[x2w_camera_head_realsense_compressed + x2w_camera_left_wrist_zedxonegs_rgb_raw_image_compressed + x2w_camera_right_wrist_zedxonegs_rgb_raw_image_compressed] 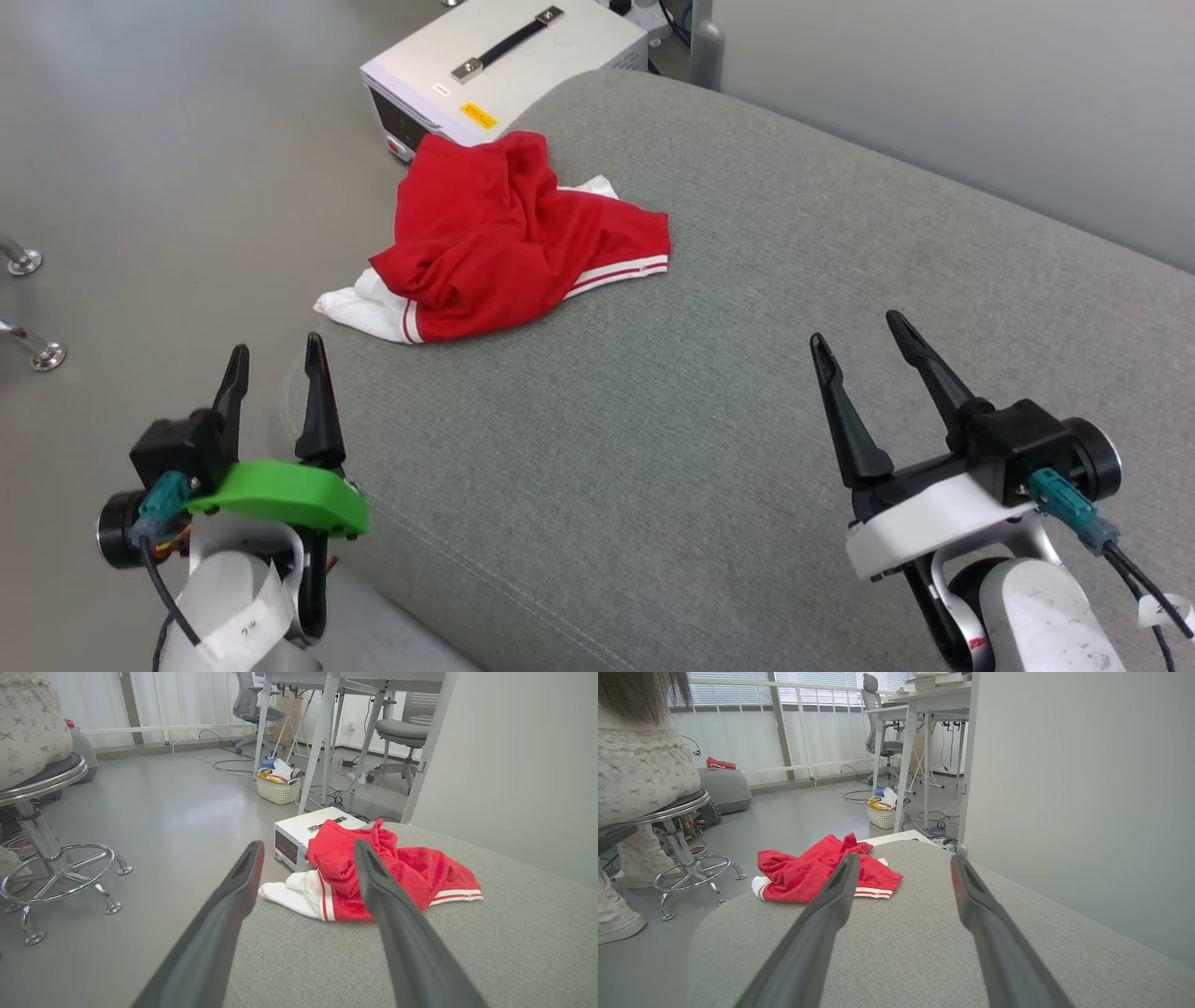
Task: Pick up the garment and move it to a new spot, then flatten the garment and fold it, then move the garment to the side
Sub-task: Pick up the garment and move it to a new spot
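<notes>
Head view: the red jersey [504,243] lies crumpled at the far left edge of the grey upholstered cushion [747,392], so I judge no step done; pick-up, flattening, folding and setting aside remain. The left hand [275,373] and right hand [868,359] hang released and empty, well short of it.

Left wrist view: a white instrument box [303,833] sits just behind the jersey, and a chrome stool [42,784] stands nearby.

Right wrist view: a person [640,779] sits there, apart from the reach.

a grey upholstered cushion [747,373] forms the work surface; a white instrument box [504,65] — black strap handle, yellow label — stands on the floor [187,140] just beside its far edge. a person [640,779] sits on a chrome-base stool [44,784]. a white basket [279,792] sits at the foot of a desk [920,704], near an office chair [402,732].
</notes>
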{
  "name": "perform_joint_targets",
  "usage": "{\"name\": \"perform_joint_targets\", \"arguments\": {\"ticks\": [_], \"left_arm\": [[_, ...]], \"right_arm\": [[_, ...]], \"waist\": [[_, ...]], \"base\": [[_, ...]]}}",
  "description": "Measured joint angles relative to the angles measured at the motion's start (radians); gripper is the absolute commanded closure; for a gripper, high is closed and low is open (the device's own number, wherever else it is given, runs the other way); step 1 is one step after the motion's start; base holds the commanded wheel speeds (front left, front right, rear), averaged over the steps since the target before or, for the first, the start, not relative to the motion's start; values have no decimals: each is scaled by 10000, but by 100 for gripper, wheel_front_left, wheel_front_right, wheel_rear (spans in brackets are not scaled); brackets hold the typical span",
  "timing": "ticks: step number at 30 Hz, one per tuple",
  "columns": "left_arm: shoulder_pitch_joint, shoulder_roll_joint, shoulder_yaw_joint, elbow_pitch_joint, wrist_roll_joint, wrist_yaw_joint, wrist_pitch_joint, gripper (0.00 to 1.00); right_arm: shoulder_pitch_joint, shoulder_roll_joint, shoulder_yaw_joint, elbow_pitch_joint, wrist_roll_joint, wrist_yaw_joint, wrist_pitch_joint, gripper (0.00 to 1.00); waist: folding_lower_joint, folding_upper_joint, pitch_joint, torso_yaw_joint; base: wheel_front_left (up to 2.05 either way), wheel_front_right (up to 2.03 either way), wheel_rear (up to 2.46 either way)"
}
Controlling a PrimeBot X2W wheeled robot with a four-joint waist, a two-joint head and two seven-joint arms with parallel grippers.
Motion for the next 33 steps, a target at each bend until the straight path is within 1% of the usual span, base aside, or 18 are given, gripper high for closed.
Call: {"name": "perform_joint_targets", "arguments": {"ticks": [4,7,10,12,17,21,23,27,30,33], "left_arm": [[-1075,351,-36,1024,-370,-150,148,0],[-1950,732,-88,1676,-1118,-253,970,0],[-2883,1492,-238,2065,-1814,-280,1848,0],[-3399,2034,-558,2213,-2249,-282,2510,0],[-4707,3302,-1687,2663,-3789,-301,4510,0],[-5528,4077,-2610,2907,-4932,-303,5831,0],[-5899,4286,-3074,3072,-5707,-303,6604,0],[-6382,4491,-3856,3494,-6780,-305,7551,0],[-6623,4734,-4161,4013,-7141,-305,7902,0],[-6913,4805,-4197,4621,-7613,-305,7948,0]], "right_arm": [[-231,-71,-52,-138,-54,0,146,0],[-475,-140,-54,-217,-52,0,163,0],[-779,-228,52,-259,-52,0,169,0],[-920,-267,127,-268,-50,0,165,0],[-1175,-330,127,-357,-50,0,140,0],[-1404,-410,104,-497,-52,0,148,0],[-1520,-441,-35,-629,-54,0,188,0],[-1734,-500,-322,-968,-159,0,351,0],[-1932,-564,-347,-1206,-230,0,481,0],[-2030,-656,-405,-1482,-303,0,602,0]], "waist": [[0,0,399,-237],[1,0,684,-502],[1,0,953,-877],[2,0,1117,-1113],[1,0,1604,-1686],[2,0,2083,-2002],[1,0,2381,-2141],[1,1,2981,-2340],[1,1,3417,-2476],[1,0,3836,-2601]], "base": [[0,0,0],[0,0,0],[0,0,0],[0,0,0],[0,0,0],[0,0,0],[0,0,0],[0,0,0],[0,0,0],[0,0,0]]}}
